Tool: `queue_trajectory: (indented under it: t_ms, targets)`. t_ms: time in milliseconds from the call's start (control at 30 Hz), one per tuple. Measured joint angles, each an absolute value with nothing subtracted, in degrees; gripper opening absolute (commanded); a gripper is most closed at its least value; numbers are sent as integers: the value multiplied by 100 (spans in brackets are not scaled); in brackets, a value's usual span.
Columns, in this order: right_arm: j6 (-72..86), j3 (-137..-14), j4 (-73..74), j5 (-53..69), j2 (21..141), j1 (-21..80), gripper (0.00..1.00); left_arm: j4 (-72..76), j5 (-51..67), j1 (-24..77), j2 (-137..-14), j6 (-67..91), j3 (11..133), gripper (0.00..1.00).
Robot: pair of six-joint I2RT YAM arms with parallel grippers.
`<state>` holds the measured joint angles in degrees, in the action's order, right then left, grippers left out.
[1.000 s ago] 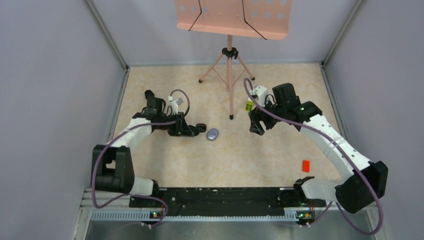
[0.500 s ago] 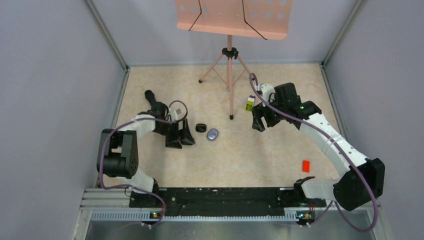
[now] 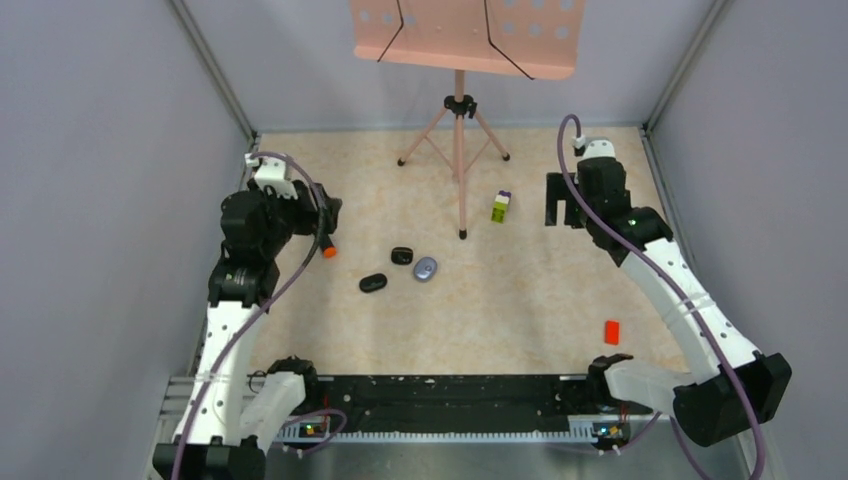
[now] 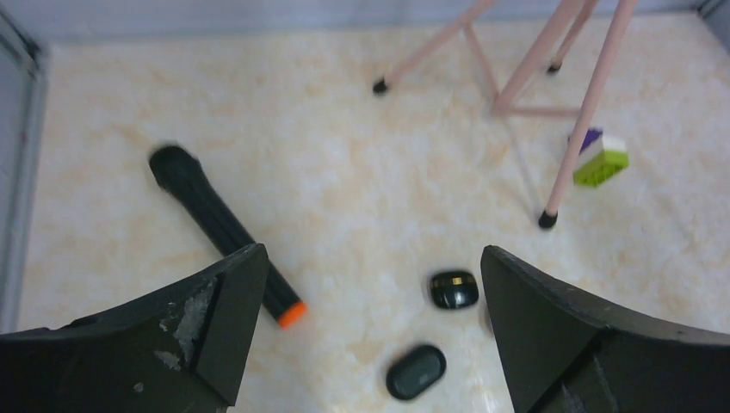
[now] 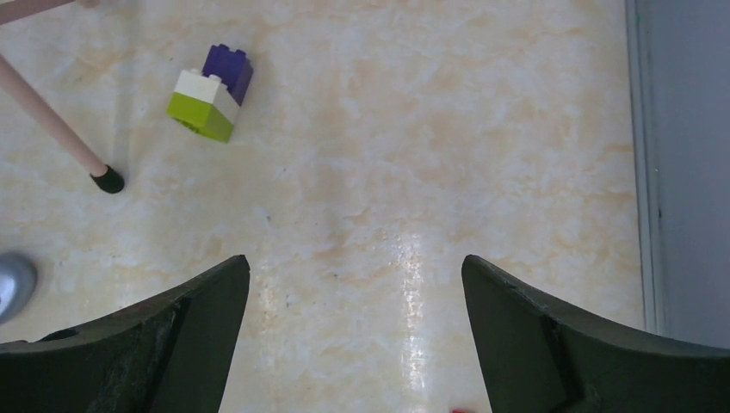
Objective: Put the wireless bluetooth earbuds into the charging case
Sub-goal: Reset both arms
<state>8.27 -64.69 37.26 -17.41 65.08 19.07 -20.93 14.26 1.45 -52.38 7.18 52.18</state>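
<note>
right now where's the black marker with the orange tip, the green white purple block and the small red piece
black marker with the orange tip (image 4: 218, 225), left wrist view, mid barrel
green, white and purple block (image 5: 205, 91), right wrist view, white middle layer
small red piece (image 3: 612, 332), top external view, its centre

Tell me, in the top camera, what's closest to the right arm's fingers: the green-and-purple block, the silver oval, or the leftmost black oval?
1. Green-and-purple block, just left of the right arm's fingers.
2. Silver oval, mid-table, farther left.
3. Black oval, farthest, toward the left arm.
</note>
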Motion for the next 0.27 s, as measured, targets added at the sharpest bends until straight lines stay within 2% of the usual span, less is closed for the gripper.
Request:
queue_trajectory:
  t_ms: [100,267]
  targets:
    - [886,-6545,3756,-2029,6532,1905,92,-1433,1328,148,-5041,462,5339,99]
    - [906,-6923,3664,-2292,6643,1905,92,-1352,1166,150,-5778,432,5358,99]
